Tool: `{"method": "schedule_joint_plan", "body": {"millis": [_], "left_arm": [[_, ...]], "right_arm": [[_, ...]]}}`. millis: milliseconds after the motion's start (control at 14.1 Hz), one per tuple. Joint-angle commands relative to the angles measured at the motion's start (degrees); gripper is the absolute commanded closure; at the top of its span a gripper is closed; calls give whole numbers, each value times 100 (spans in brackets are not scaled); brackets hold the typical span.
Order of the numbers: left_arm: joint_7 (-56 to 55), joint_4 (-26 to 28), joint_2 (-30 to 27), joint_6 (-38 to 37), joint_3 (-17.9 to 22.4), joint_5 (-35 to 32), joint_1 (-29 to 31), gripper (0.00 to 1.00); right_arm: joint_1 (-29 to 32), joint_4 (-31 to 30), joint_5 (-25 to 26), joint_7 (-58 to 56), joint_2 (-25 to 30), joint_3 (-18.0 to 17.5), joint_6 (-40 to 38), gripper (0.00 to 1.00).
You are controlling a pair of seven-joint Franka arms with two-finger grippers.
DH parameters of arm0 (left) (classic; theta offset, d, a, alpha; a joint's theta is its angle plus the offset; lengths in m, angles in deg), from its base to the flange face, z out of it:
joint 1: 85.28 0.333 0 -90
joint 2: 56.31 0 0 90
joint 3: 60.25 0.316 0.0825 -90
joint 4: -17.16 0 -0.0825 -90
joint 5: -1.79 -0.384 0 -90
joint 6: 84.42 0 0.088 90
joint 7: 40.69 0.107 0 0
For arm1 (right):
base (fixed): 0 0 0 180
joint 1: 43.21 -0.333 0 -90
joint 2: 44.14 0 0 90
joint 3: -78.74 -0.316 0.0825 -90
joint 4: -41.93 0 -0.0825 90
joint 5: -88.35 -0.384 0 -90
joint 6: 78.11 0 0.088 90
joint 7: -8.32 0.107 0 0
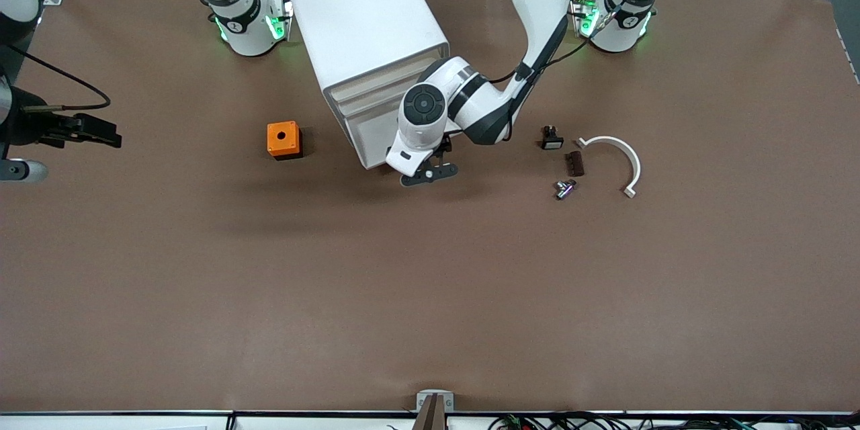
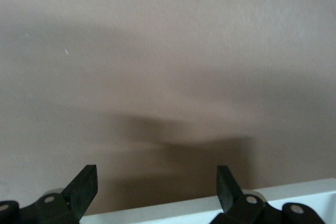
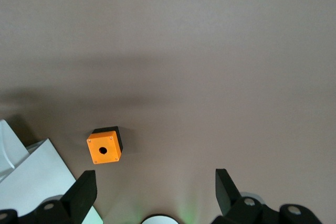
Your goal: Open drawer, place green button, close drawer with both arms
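Brown bench: left hand (image 1: 430,173), fingers apart, sits at the partly open lowest cream-fronted drawer (image 1: 376,146) of the white cabinet (image 1: 366,27), probably light-sliding, best pulled by its front lip; right hand (image 3: 155,192), fingers apart, moves high above the bench's left edge.

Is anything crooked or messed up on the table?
The white cabinet sits turned at an angle to the table's edges, not square. Its lowest drawer looks partly open. The left gripper hangs open in front of it. Nothing looks spilled or broken.
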Motion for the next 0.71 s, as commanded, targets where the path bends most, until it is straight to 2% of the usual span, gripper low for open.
{"method": "schedule_joint_plan", "body": {"millis": [0,142,496,638], "left_arm": [[-60,184,-111,55,-81,362,-11,0],[-43,193,-102,55,-90,687,-11,0],[-25,254,-93,55,-221,1320,6,0],[-34,254,-50,46,-248,1601,-2,0]], "right_arm": [[50,247,32,-26,13,-101,-125,0],[50,230,-4,-34,31,-101,-502,0],[251,299,-258,-17,66,-57,-459,0],[401,720,-285,-17,49,-74,-476,0]]}}
